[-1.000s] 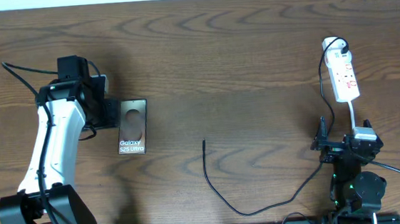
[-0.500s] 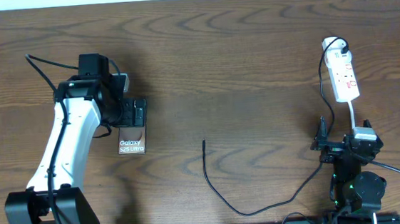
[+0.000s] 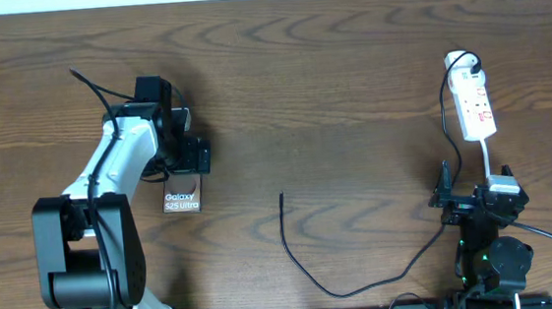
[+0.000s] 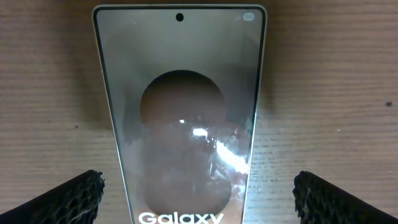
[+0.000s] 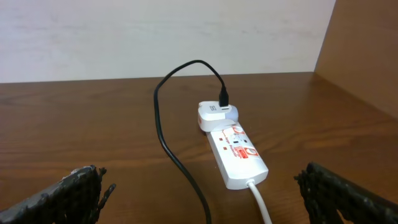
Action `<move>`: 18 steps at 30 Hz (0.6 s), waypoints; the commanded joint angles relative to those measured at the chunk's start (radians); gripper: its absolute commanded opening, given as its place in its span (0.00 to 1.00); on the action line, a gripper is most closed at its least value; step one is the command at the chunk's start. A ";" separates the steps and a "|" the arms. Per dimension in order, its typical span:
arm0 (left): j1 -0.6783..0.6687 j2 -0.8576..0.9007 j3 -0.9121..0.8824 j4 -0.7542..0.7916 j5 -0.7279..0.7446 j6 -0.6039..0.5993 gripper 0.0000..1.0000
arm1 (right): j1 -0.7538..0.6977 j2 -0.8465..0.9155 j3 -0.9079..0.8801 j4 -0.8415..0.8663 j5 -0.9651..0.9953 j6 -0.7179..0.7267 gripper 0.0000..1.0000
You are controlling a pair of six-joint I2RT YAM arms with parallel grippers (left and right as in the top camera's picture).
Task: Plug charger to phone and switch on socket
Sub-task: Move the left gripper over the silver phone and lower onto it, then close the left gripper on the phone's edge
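The bronze-brown phone point(image 3: 183, 195) lies flat on the table at the left, its upper half hidden under my left gripper point(image 3: 189, 157). In the left wrist view the phone point(image 4: 180, 118) fills the middle, and my left gripper point(image 4: 199, 190) stands open with a finger well clear of each long edge. The thin black charger point(image 3: 282, 223) has its loose tip mid-table and runs right to the white socket point(image 3: 475, 104). Near the front right, my right gripper point(image 3: 479, 202) is open and holds nothing. The right wrist view shows the socket point(image 5: 239, 155) and the charger point(image 5: 163, 137) ahead of the open right gripper point(image 5: 208, 193).
A white adapter point(image 5: 214, 115) sits plugged into the socket's far end with the charger in it. A white cord point(image 5: 261, 202) leaves the socket's near end toward the right arm. A pale wall stands behind the table.
My left arm has swung right from beside the phone to over its upper half, and its jaws have opened wide. The phone, the charger and the right arm have not moved.
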 commanded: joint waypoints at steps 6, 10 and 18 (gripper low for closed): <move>-0.001 0.027 0.016 0.020 -0.027 -0.010 0.98 | 0.002 -0.004 -0.001 -0.004 0.008 -0.008 0.99; -0.001 0.041 0.016 0.023 -0.063 -0.010 0.98 | 0.002 -0.005 -0.001 -0.004 0.008 -0.008 0.99; -0.002 0.066 0.015 0.035 -0.063 -0.011 0.98 | 0.002 -0.005 -0.001 -0.004 0.008 -0.008 0.99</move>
